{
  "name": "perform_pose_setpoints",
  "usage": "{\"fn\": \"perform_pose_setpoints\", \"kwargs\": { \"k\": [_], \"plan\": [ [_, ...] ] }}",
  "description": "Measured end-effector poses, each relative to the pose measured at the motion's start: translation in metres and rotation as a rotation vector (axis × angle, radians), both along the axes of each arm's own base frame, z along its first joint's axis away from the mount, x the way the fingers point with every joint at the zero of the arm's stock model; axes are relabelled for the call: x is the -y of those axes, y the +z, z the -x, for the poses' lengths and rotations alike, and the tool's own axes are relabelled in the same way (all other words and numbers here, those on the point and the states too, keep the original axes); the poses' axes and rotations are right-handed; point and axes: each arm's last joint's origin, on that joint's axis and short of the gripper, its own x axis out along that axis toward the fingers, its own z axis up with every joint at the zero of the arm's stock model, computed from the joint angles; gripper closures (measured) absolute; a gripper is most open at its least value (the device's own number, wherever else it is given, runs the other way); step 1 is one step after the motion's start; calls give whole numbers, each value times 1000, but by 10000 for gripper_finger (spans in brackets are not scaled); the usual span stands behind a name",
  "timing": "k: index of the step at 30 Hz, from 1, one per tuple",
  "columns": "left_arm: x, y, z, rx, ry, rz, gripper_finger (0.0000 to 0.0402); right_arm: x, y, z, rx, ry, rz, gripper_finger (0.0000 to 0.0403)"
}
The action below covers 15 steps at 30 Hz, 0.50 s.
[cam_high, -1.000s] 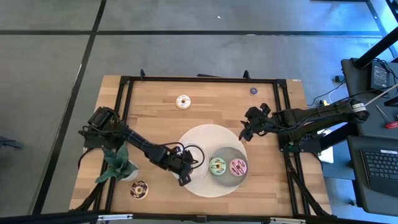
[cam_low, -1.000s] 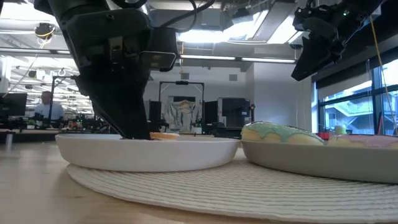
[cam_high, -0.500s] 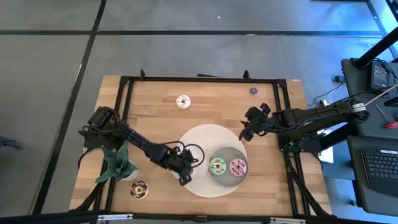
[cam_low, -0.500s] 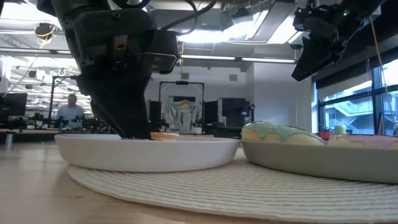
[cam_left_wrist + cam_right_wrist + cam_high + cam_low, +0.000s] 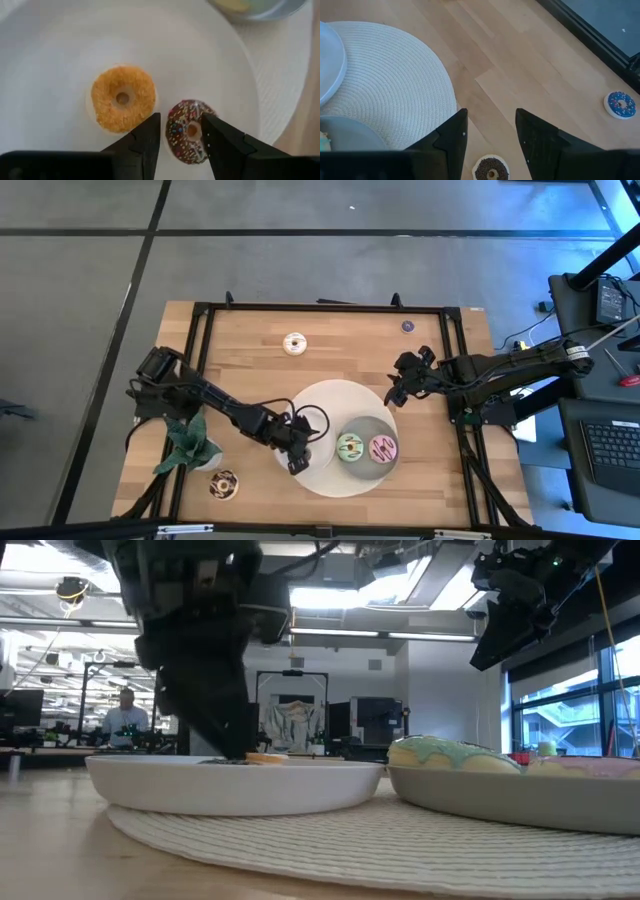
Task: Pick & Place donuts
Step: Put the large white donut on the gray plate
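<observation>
My left gripper (image 5: 296,455) hangs open over a white plate (image 5: 50,60), fingertips just above it. A sprinkled chocolate mini donut (image 5: 187,132) lies flat on the plate between the two fingers; I see a gap at one finger. An orange mini donut (image 5: 122,98) lies on the plate beside it. The green donut (image 5: 349,447) and the pink donut (image 5: 383,447) sit on a grey plate (image 5: 367,427). My right gripper (image 5: 392,392) is open and empty, held above the table at the mat's right edge.
Both plates stand on a round woven mat (image 5: 395,80). A white iced donut (image 5: 294,343) and a blue mini (image 5: 407,326) lie on the far part of the table. A chocolate donut (image 5: 223,485) and a green plant (image 5: 188,445) are at the near left.
My left gripper has risen a little over the white plate. My right arm has kept still. A person in the room behind has walked to the right.
</observation>
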Motion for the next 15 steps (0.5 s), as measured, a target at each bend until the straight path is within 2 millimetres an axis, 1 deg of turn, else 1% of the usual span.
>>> {"fn": "perform_pose_setpoints", "kwargs": {
  "k": [8,11,13,15],
  "plan": [
    [-2,9,1,24,-3,10,265,0,-2,2,-25,1,-12,234],
    [-3,21,3,59,-2,25,267,-1,-5,6,-61,-3,-100,234],
    [-6,35,5,107,7,26,267,-2,-7,9,-78,-38,-138,234],
    [-11,50,8,170,21,-16,266,-1,-8,12,-93,-75,-159,234]
  ]
}}
